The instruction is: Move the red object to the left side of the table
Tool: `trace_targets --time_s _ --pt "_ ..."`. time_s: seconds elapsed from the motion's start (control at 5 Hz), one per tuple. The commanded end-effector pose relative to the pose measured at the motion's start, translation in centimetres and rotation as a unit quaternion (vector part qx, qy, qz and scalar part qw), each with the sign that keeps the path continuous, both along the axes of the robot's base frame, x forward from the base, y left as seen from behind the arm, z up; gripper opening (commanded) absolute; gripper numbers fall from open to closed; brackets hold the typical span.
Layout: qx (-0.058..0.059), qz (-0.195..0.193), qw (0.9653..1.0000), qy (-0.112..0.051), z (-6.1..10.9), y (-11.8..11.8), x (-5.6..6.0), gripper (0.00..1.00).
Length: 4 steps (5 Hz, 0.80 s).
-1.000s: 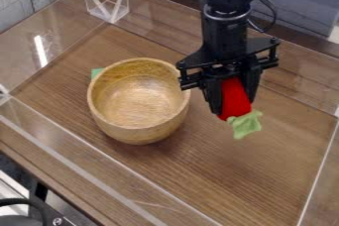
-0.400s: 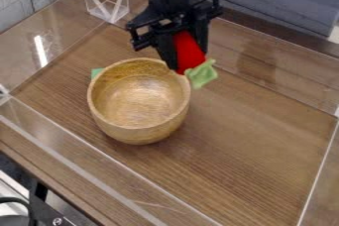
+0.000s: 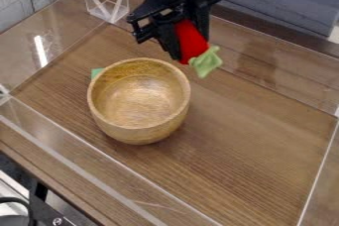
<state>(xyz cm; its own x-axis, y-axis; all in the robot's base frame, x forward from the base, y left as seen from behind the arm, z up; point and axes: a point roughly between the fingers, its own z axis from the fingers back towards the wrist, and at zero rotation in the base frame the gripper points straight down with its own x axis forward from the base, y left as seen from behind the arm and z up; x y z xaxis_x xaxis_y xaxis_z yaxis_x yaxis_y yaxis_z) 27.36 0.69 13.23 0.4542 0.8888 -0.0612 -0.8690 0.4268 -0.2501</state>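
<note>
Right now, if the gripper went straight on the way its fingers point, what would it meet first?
Probably the table, just right of the bowl, with the red object it holds touching down first; depth is unclear.

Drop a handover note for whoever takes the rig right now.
Gripper: closed on the red object, leafy green end pointing down.
Where things are: the red object is up in the grip, beyond the rim of the wooden bowl as the camera sees it. Its height over the table is hard to judge from this one view.
Done: red object picked up.
Left: carry it to the left side of the table, lower it, release, back off. I'd watch the bowl on the way, as it may be in the path.
</note>
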Motion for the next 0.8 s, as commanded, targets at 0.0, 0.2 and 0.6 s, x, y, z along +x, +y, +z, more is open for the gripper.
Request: trace_targets --time_s 0.0,0.2,0.6 --pt "0.0 0.0 0.9997 -0.026 1.0 -0.7 0.3 0.0" --pt "-0.002 -0.009 0.9996 -0.027 -0.6 -0.6 0.5 0.0" --pt "-0.009 -0.025 0.9989 -0.039 -2.1 -1.3 0.2 0.0"
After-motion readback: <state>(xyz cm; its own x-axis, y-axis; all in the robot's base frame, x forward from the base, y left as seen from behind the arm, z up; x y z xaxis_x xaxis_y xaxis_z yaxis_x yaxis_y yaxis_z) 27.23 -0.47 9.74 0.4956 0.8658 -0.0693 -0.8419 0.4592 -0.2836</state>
